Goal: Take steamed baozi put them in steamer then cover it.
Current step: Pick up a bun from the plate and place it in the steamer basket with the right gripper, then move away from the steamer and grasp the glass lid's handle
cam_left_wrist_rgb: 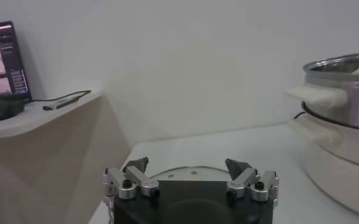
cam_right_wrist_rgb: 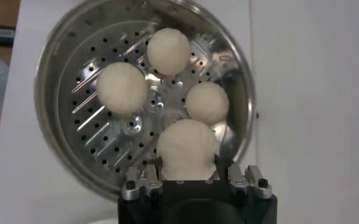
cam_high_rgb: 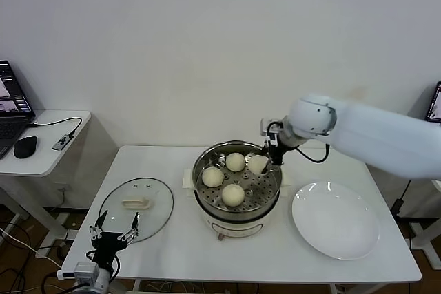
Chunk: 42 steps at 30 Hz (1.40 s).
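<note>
1. The steamer (cam_high_rgb: 236, 187) stands at the middle of the white tabletop (cam_high_rgb: 179, 239), a shiny steel pot on a cream-white base with its perforated tray showing.
2. Four steamed baozi sit in the steamer: three lie free on the tray, one at the back (cam_high_rgb: 236, 162), one toward the robot's left (cam_high_rgb: 212, 177) and one at the front (cam_high_rgb: 233, 194).
3. The fourth baozi (cam_high_rgb: 258, 164) is at the tray's right rear edge, clamped between the fingers of the right gripper (cam_right_wrist_rgb: 188, 173), which reaches down into the pot from the right.
4. In the right wrist view that bun (cam_right_wrist_rgb: 187, 146) fills the gap between the fingers, and it sits just beside another bun (cam_right_wrist_rgb: 207, 102).
5. The cover (cam_high_rgb: 136, 208), a glass lid with a cream bar handle, lies flat on the tabletop to the left of the steamer.
6. The left gripper (cam_high_rgb: 116, 231) hangs at the cover's near edge with its jaws spread wide, holding nothing.
7. A white plate (cam_high_rgb: 335, 219) lies to the right of the steamer.
</note>
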Each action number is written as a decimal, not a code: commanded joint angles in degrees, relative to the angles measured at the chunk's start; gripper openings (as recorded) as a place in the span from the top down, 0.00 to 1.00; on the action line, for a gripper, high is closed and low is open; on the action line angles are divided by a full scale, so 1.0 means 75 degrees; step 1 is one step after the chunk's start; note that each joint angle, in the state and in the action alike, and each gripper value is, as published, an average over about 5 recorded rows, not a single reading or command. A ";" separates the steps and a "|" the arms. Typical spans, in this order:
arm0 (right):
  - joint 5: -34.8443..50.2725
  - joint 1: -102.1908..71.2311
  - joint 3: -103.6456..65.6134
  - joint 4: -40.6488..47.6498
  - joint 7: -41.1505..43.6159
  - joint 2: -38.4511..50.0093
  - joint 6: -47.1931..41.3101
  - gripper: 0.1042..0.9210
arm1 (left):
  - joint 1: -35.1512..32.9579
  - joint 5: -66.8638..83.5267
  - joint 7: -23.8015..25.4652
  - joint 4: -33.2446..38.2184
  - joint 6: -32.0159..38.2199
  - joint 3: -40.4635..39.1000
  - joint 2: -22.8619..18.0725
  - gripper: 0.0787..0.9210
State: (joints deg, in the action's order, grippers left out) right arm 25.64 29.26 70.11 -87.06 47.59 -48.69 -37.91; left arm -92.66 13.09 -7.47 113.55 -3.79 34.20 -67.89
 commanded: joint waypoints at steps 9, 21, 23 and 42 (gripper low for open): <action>-0.0256 -0.0942 -0.0190 0.0717 -0.0398 -0.0635 -0.0154 0.44 | 0.0009 0.0009 -0.0001 -0.0025 0.0013 0.0008 0.0019 0.12; 0.0210 -0.0539 -0.0477 0.0101 -0.0533 -0.0184 -0.0268 0.24 | -0.0026 0.0002 -0.0003 0.0008 0.0020 0.0016 0.0020 0.12; 0.0427 -0.0336 -0.0558 -0.0211 -0.0532 0.0046 -0.0315 0.18 | -0.0033 -0.0002 -0.0002 0.0016 0.0018 0.0012 0.0025 0.12; 0.1884 -0.4851 -0.4221 -0.3089 -0.5643 0.3331 0.2776 0.12 | -0.0091 -0.0096 0.0020 0.0079 0.0043 -0.0043 0.0000 0.12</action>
State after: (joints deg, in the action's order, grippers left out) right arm 35.54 17.88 56.93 -99.81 28.55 -35.43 -33.35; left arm -93.14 12.50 -7.41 114.04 -3.56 33.90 -67.81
